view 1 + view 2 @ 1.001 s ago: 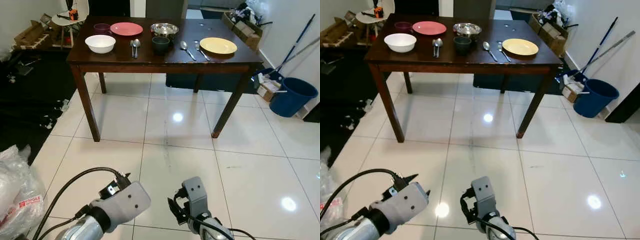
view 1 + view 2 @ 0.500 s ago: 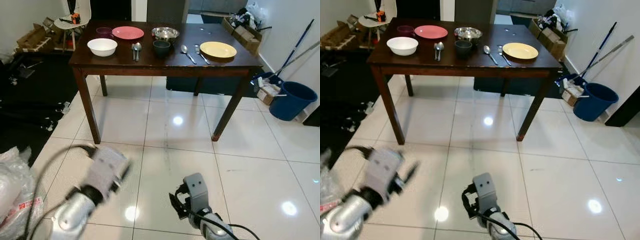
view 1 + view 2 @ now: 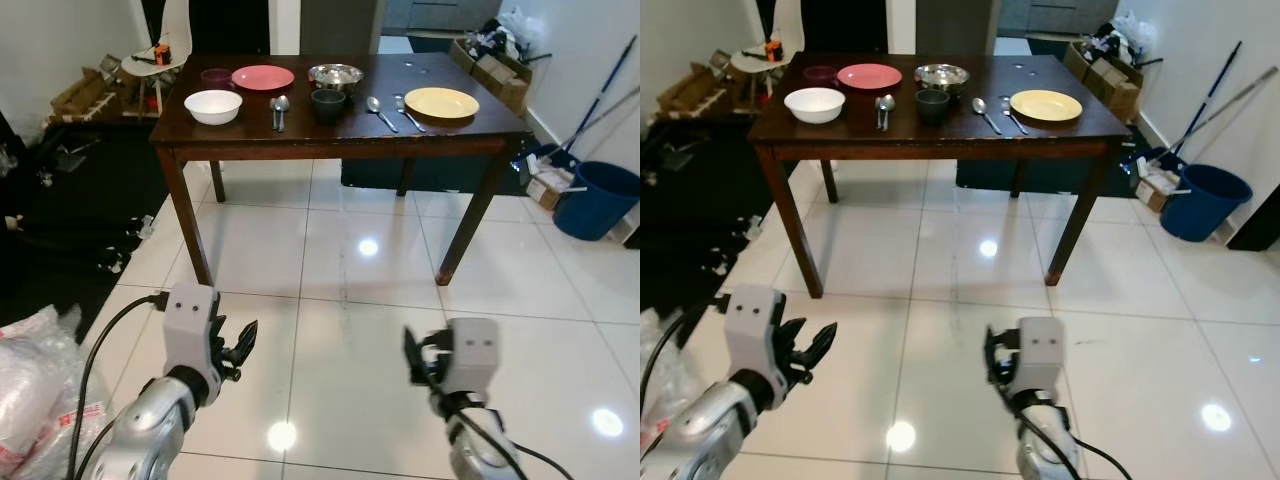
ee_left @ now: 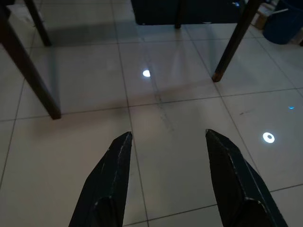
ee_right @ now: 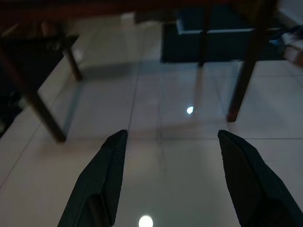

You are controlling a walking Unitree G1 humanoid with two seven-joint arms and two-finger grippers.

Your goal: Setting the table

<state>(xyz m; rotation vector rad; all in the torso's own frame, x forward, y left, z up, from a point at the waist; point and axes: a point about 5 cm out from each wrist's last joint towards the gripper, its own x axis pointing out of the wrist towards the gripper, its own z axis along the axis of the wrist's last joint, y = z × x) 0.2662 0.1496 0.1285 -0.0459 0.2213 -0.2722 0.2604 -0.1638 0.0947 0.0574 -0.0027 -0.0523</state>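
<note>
You have both grippers raised over the tiled floor [image 3: 340,330] short of the table [image 3: 340,135], the left gripper [image 4: 168,137] and the right gripper [image 5: 173,137] each with fingers spread wide and holding nothing. On the table, a white bowl [image 3: 213,106] sits near the left edge, a pink plate [image 3: 262,77] toward the far edge, and a yellow plate [image 3: 441,102] near the right edge, with spoons [image 3: 278,108] between them

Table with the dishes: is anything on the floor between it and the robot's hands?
Nothing visible: only bare white tiles lie between the left gripper, the right gripper and the table. Both jaws are open and empty.
</note>
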